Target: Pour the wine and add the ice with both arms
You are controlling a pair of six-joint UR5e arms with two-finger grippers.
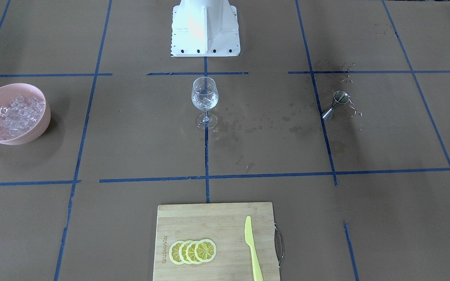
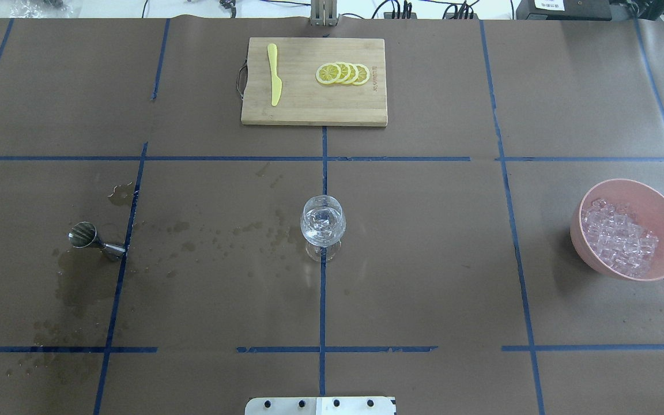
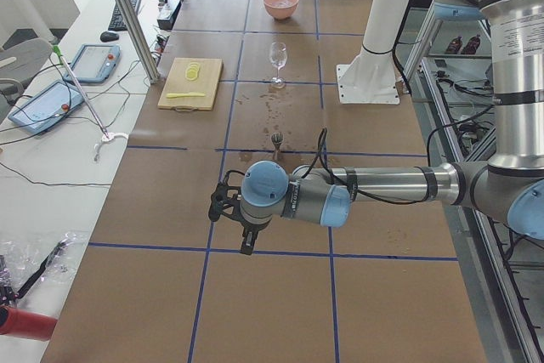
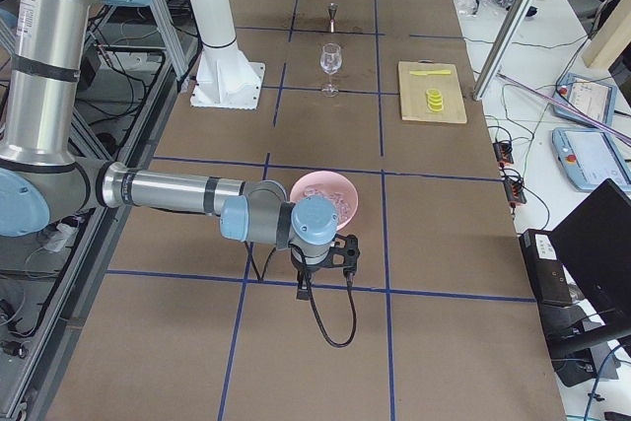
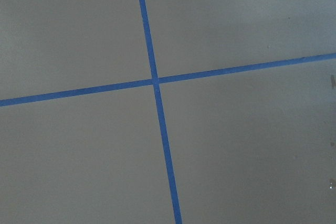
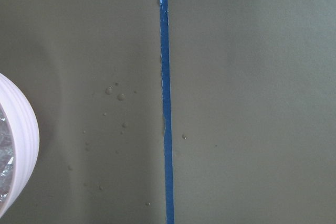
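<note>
Overhead, the cutting board lies at 12 o'clock, the pink bowl of ice at 3, the wine glass at centre and the jigger at 9. Wet stains lie between the glass and the jigger. The left gripper and right gripper hang beyond; both claws are parted.

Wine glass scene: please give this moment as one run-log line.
wine glass: upright, not held | ice: in pink bowl | left hand, right hand: away, open
</note>
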